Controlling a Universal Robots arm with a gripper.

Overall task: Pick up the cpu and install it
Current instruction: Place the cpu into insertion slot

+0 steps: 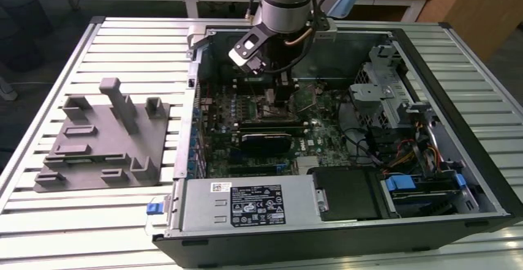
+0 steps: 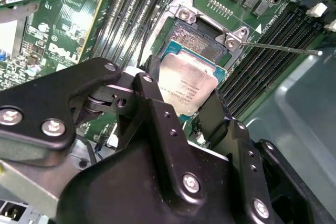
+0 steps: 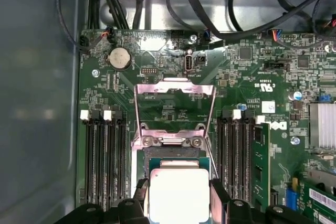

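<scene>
Over by the desk (image 1: 82, 221) edge at the exterior view's left, the grey fixture (image 1: 102, 141) sits flat on the slats, well apart from the action. Next along, the open computer case (image 1: 457, 98) takes up the middle and the exterior view's right side of the desk, and the arm (image 1: 286, 0) reaches down into it, the pincer (image 1: 282, 95) low over the motherboard (image 1: 327, 138). In both wrist views the pincer (image 2: 184, 85) (image 3: 178, 192) is clamped on the cpu (image 2: 189, 80) (image 3: 177, 198), one black finger against each side, silvery top facing up. The cpu hangs right at the socket (image 2: 205, 24), with the hinged frame (image 3: 175, 103) swung open, memory slots (image 3: 102, 166) on both sides and the thin lever (image 2: 283, 50) sticking out sideways.
</scene>
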